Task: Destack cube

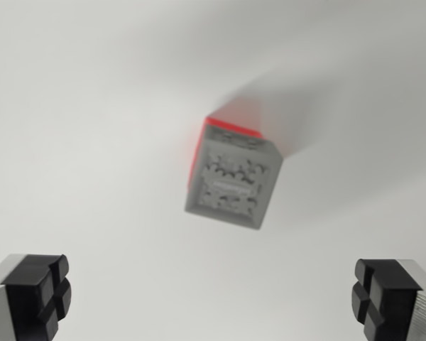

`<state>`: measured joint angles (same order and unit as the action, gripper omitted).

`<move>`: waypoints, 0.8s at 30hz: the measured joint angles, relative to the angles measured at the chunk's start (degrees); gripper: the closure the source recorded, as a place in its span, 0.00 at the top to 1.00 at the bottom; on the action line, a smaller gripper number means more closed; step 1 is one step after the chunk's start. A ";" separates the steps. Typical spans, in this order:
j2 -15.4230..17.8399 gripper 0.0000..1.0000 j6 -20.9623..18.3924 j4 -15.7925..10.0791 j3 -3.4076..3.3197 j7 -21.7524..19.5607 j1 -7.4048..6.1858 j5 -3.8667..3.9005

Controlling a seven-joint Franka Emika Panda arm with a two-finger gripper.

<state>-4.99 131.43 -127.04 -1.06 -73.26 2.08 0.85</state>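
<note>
Cube stack sitting mid-frame on the white counter [71, 128] | grey cube [234, 181] resting on top of red cube [231, 126] | end effector [213, 295] hanging wide open below, gripping nothing, pads [39, 295] well apart from the stack

A plain white surface [92, 128] formed the background of the wrist view, smooth and unmarked. A soft grey shadow [326, 99] stretched across it toward the upper right. The picture was blurred, so any fine texture perhaps went unseen.
</note>
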 joint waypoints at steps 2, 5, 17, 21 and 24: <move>0.37 1.00 1.08 -1.39 -0.02 -2.76 0.00 -0.19; 0.86 1.00 2.79 -3.48 -0.04 -7.06 0.00 -0.43; -2.93 1.00 9.94 -6.79 -0.05 -11.77 0.00 -0.84; -4.90 1.00 12.32 -7.16 -0.05 -11.77 0.00 -0.91; -6.31 1.00 14.02 -7.41 -0.05 -11.77 0.00 -0.96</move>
<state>-11.31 145.45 -134.44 -1.11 -85.04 2.08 -0.11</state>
